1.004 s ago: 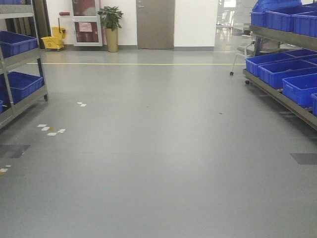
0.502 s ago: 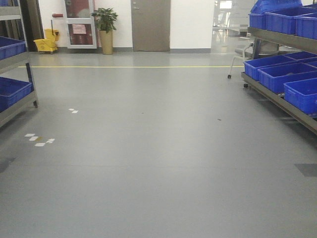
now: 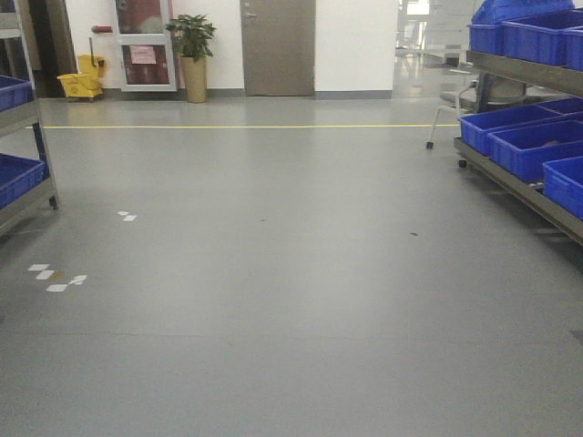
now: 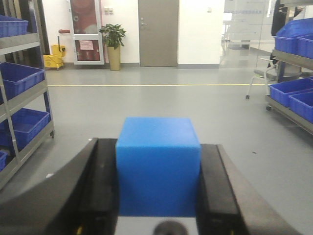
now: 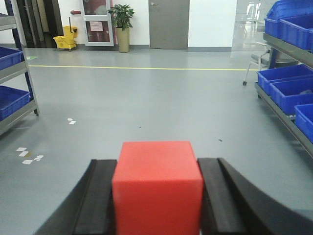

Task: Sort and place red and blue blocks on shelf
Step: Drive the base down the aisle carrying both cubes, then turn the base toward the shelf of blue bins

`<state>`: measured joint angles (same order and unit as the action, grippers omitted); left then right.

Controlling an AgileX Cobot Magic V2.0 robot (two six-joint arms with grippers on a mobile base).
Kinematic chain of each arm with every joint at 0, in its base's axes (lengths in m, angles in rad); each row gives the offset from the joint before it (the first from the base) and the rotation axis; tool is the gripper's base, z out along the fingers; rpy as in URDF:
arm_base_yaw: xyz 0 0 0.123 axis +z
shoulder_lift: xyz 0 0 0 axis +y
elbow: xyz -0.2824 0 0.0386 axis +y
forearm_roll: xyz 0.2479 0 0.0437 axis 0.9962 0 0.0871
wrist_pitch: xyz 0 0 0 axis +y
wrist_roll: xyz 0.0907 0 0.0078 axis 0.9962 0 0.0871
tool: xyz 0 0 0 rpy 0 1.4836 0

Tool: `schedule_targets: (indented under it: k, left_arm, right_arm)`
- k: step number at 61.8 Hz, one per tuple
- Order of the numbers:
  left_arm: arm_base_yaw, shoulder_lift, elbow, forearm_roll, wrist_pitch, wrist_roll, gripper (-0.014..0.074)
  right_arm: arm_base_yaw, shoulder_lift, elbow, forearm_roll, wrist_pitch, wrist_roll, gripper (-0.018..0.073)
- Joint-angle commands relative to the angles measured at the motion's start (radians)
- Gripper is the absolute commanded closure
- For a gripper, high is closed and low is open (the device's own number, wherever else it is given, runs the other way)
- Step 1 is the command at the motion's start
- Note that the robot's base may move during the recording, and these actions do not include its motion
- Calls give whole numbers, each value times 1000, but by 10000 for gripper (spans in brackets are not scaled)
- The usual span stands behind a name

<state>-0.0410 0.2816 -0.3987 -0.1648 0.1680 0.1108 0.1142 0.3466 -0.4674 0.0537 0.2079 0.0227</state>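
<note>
The blue block (image 4: 158, 166) fills the left wrist view, with my left gripper (image 4: 156, 145) shut on it, black fingers (image 4: 100, 181) pressed to both of its sides. In the right wrist view my right gripper (image 5: 156, 162) is shut on the red block (image 5: 157, 188) in the same way. Both blocks are held above grey floor. One shelf (image 3: 521, 185) with blue bins (image 3: 524, 146) runs along the right. Another shelf (image 3: 29, 195) with blue bins stands at the left edge. Neither gripper shows in the front view.
An open grey aisle lies between the two racks, with white tape marks (image 3: 55, 276) at the left and a yellow line (image 3: 246, 127) across it. Beyond are a door (image 3: 278, 45), a potted plant (image 3: 191, 45), a yellow mop bucket (image 3: 80, 85) and a wheeled chair (image 3: 448, 107).
The front view has advanced down the aisle: the left shelf has slid out toward the left edge and the tape marks have moved down and left.
</note>
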Motion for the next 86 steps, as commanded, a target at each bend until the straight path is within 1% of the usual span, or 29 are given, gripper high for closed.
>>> schedule_targets:
  k: [1, 86]
  left_arm:
    - [1, 17, -30, -4, -84, -6, 471]
    - [1, 17, -30, -4, -84, -6, 472]
  right_arm:
    - [-6, 6, -26, 1, -86, -8, 510]
    - [-6, 6, -26, 1, -86, -8, 510]
